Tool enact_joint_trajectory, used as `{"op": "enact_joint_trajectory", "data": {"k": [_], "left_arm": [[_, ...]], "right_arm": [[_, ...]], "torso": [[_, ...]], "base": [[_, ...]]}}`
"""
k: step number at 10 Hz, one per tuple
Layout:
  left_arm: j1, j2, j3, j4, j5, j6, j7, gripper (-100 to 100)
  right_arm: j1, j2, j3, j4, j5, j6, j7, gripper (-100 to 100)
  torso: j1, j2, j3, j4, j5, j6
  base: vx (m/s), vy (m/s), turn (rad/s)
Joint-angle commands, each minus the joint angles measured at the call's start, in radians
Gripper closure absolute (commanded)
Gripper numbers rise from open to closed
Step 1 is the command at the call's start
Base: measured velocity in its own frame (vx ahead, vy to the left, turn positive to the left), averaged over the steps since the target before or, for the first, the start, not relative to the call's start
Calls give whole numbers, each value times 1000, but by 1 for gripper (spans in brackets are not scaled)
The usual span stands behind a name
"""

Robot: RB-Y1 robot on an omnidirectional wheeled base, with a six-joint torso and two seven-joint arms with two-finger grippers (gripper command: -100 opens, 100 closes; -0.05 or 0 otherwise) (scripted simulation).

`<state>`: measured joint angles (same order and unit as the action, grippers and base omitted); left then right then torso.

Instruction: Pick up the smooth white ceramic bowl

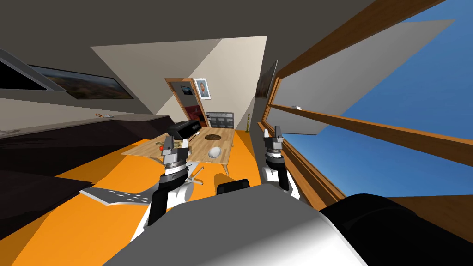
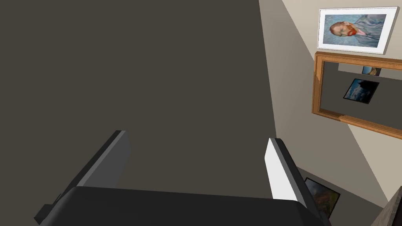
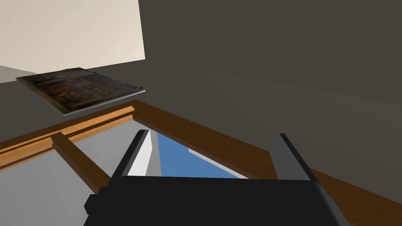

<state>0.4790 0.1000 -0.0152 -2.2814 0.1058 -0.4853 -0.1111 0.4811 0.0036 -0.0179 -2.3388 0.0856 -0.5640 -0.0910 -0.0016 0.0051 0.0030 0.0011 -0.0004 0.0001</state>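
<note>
Bowl (image 1: pixel 214 152) on table (image 1: pixel 143 148), well apart from left fingers (image 2: pixel 280 168), right fingers (image 3: pixel 143 155)

Ahead of me: orange floor (image 1: pixel 92 221), a wooden table (image 1: pixel 199 146) on it; a wood-framed window (image 1: pixel 415 92) showing blue at my right; a framed portrait (image 1: pixel 202 88) beside the far doorway (image 1: pixel 190 110).

Wooden table (image 1: pixel 202 148) carries 1 white bowl (image 1: pixel 214 152) (near its edge) and 1 dark round thing (image 1: pixel 212 137).
</note>
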Motion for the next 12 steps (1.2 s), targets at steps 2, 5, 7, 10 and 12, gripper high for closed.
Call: {"op": "enact_joint_trajectory", "data": {"k": [2,5,7,10,12], "left_arm": [[-33,19,35,53,6,63,6,-100],[-69,37,78,117,14,143,10,-100],[-82,43,94,141,17,185,11,-100],[-110,55,126,194,25,265,11,-100],[-124,60,142,222,29,307,11,-100]], "right_arm": [[0,0,0,0,0,0,0,0],[0,0,0,0,0,0,0,0],[0,0,0,0,0,0,0,0],[0,0,0,0,0,0,0,0],[0,0,0,0,0,0,0,0]], "torso": [[0,0,0,0,0,0],[-1,-1,-1,0,0,0],[-1,-2,-1,0,0,0],[-1,-4,-2,-1,0,0],[-2,-4,-2,-1,0,0]], "base": [[-70,-39,-13],[-61,-43,-18],[-35,-33,-10],[-25,-41,-18],[-20,-48,-23]]}}
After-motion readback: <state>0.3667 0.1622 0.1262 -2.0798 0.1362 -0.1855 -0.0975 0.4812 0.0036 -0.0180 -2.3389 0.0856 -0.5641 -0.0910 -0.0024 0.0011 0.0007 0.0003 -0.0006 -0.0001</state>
